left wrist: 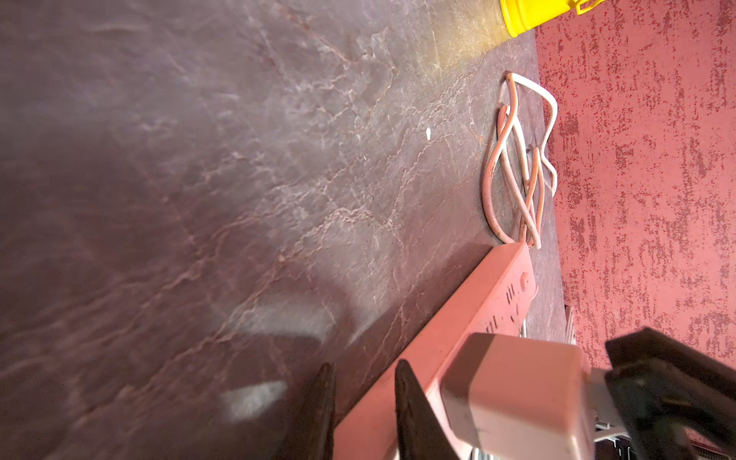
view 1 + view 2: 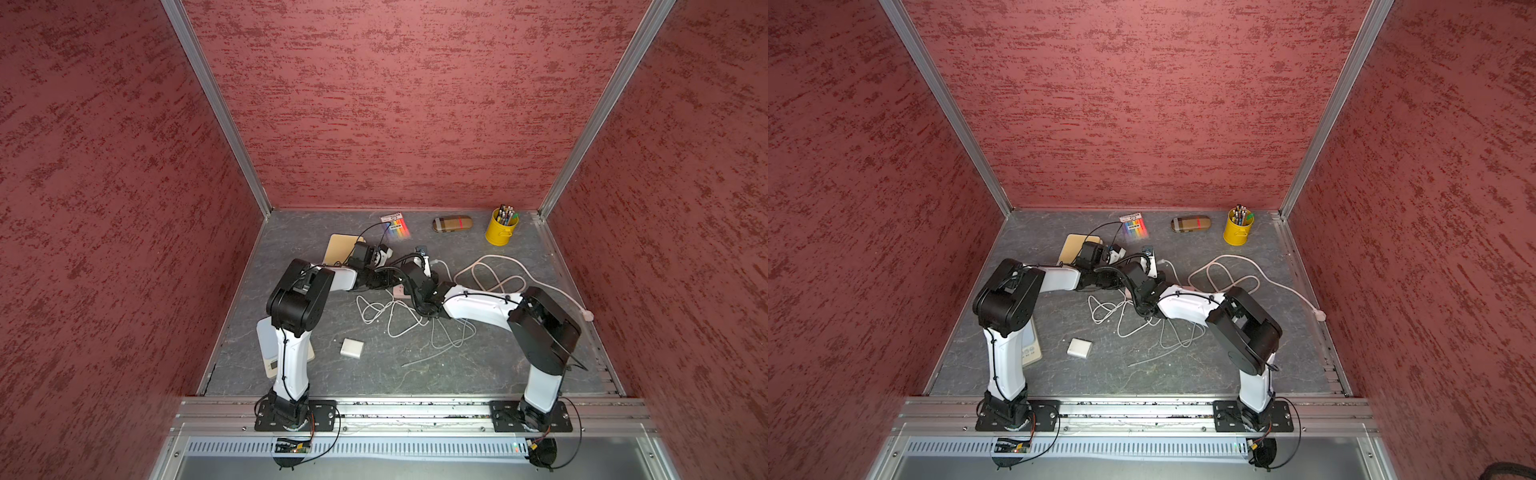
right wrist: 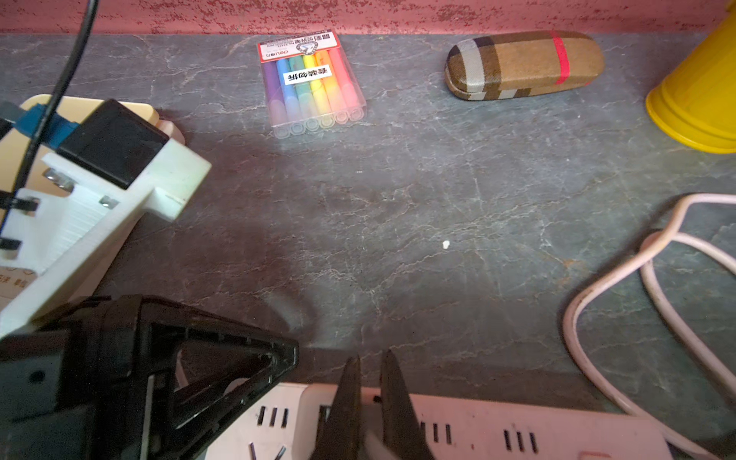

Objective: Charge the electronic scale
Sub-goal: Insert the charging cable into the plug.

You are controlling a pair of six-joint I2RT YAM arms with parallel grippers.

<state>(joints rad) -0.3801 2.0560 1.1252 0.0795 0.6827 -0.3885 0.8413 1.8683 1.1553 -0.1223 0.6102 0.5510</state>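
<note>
electronic scale (image 2: 268, 345) lies flat at the near left of the counter (image 2: 478, 365), partly under the left arm and well apart from both pincers. beige slab (image 2: 338, 245) sits farther back on the left.

left pincer (image 1: 364, 364): fingers narrowly parted, low at the left end of the power strip (image 1: 470, 302). one finger is over the strip's edge, and no grip can be seen.

loose white block (image 2: 351, 347) lies alone, near centre. white adapter (image 1: 513, 390) stands on the strip's socket face.

right pincer (image 3: 371, 356): closed tight on the white plug (image 1: 597, 380) that sticks out of the adapter.

thin white cable (image 2: 390, 320) lies tangled on the near side of the strip. thick cord (image 2: 498, 266) loops off to the right. yellow pot (image 2: 500, 230) stands far right.
</note>
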